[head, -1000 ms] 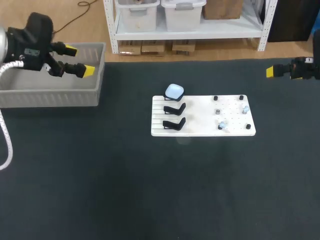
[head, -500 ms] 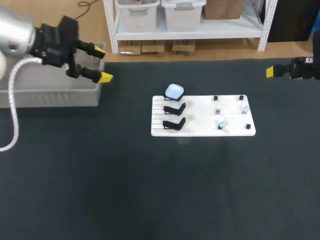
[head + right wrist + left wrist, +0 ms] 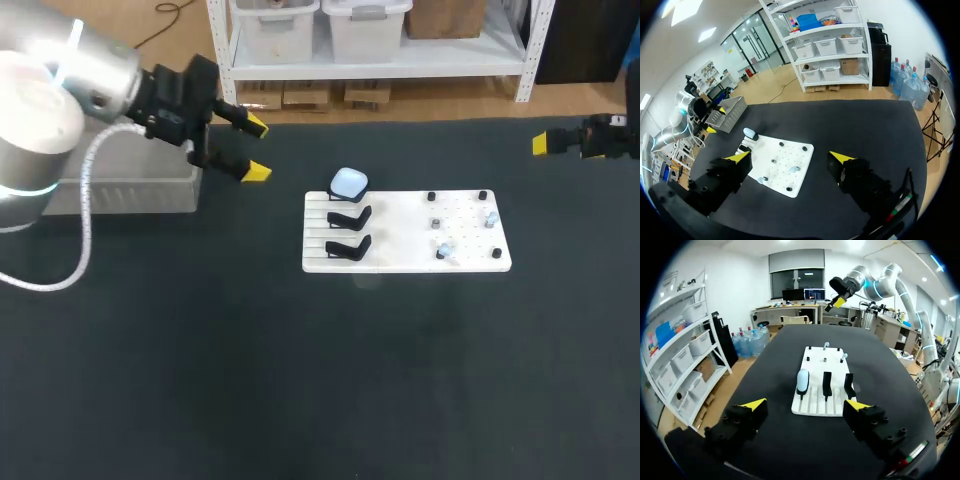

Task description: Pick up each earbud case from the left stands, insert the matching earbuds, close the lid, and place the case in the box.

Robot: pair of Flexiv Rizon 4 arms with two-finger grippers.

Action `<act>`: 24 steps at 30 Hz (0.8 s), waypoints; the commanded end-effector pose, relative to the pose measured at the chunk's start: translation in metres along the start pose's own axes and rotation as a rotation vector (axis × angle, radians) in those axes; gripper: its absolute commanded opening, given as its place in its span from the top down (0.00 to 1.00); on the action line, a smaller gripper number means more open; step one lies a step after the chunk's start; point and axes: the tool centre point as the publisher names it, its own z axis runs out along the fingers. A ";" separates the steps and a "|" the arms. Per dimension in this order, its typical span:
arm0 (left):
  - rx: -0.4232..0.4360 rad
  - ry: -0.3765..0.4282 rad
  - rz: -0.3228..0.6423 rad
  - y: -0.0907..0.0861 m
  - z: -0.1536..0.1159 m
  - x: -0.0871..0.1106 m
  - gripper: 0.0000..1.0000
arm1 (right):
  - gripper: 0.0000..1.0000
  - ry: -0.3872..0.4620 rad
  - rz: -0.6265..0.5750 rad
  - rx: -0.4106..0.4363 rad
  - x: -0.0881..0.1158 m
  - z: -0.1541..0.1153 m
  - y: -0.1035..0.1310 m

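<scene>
Black counter (image 3: 300, 380) carries a white pegged board (image 3: 400, 258) with one pale-blue oval earbud case (image 3: 348, 182); left hand (image 3: 257, 149) and right hand (image 3: 790, 157) both spread apart.

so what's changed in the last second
The left gripper swung from above the gray box out toward the white board, open and empty throughout. Nothing was gripped or released. The right gripper, the earbud case and the board stayed put.
</scene>
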 end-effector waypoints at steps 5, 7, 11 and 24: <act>0.150 -0.012 0.033 0.011 0.041 0.003 0.00 | 0.00 0.001 0.000 0.001 0.000 0.000 0.000; 0.158 -0.015 0.041 0.010 0.047 0.004 0.00 | 0.00 0.001 0.000 0.001 0.000 0.000 0.000; 0.171 -0.024 0.045 0.008 0.055 0.006 0.00 | 0.00 0.001 0.000 0.001 0.000 0.000 0.000; 0.172 -0.077 0.023 0.005 0.079 0.006 0.00 | 0.00 0.001 0.000 0.001 0.000 0.000 0.000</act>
